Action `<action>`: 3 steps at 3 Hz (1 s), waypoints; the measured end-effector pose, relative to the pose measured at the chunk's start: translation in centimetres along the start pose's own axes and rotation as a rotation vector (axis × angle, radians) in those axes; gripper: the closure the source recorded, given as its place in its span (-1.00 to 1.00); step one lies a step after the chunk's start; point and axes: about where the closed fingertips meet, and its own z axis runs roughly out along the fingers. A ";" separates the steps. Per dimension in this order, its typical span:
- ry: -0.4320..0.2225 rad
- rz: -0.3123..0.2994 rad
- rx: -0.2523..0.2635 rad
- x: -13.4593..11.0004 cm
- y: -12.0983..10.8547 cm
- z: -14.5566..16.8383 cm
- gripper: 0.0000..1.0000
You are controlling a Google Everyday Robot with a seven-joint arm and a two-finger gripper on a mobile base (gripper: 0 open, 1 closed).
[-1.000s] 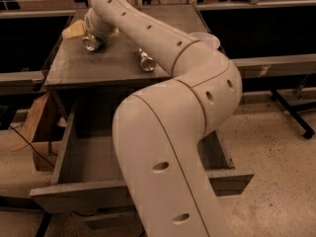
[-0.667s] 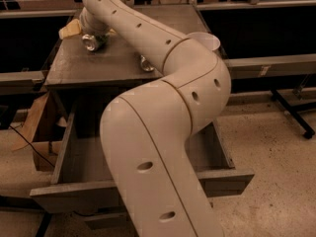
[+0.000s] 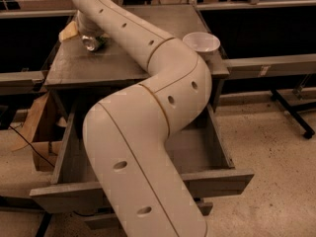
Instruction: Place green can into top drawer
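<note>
Robot arm (image 3: 148,132) snakes up from the foreground across an open grey cabinet, its gripper (image 3: 91,37) down at the far left corner of the cabinet top (image 3: 123,65). It is right at the green can (image 3: 93,44), a small shiny thing just beside the gripper's own yellowish finger (image 3: 69,31). In the dim warm light the can reads more silver than green. It sits on the cabinet top, not in the drawer. The gripper has not closed on it and only hovers at it.

Below, the top drawer (image 3: 222,177) stands pulled well out. Its shallow grey interior shows on either side of the arm, which hides the middle, and no can is seen in the parts that show. A white bowl (image 3: 201,42) rests near the right edge of the cabinet top, well apart from the can. A cardboard box (image 3: 39,127) sits on the floor to the left.

On this evidence the drawer is already open and the pick-up is at hand or under way. The lift, the carry toward the drawer, the lowering inside and the release all appear left to do. No brand, label or lettering can be read on the can or the furniture.
</note>
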 end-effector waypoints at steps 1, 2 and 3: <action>0.007 0.004 0.000 0.0 0.4 0.6 -1.00; 0.012 0.003 -0.008 0.0 0.8 1.3 -0.69; 0.021 0.003 -0.011 0.1 1.1 1.9 -0.25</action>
